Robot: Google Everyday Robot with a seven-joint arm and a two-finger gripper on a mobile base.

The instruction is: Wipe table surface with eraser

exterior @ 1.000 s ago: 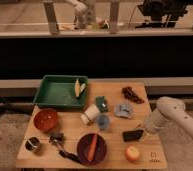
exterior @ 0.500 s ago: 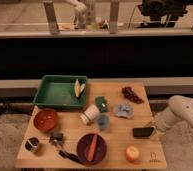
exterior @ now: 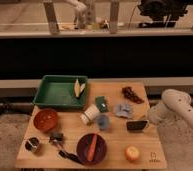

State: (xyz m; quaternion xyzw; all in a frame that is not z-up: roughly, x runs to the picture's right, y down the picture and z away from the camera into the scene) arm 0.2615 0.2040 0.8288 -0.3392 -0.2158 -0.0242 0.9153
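Note:
The eraser (exterior: 136, 125), a small black block, lies flat on the light-brown table surface (exterior: 115, 152) near its right edge. My gripper (exterior: 147, 122) comes in from the right on a white arm (exterior: 177, 106). It is shut on the eraser's right end and holds it against the wood. The small dark logo mark (exterior: 152, 156) sits at the front right corner, and the orange fruit (exterior: 133, 153) lies just in front of the eraser.
A green tray (exterior: 52, 95) stands at the back left. A teal sponge (exterior: 101, 103), a white cup (exterior: 89, 114), a blue-grey cup (exterior: 103, 122) and a blue-grey lump (exterior: 123, 110) fill the middle. A red bowl (exterior: 45, 120), a black clip with cable (exterior: 56, 137), a purple bowl with a carrot (exterior: 91, 148) and a dark red item (exterior: 130, 94) also stand on the table.
The eraser slid right with my gripper, then a little back left and away from the front edge. The arm's elbow has swung out to the right.

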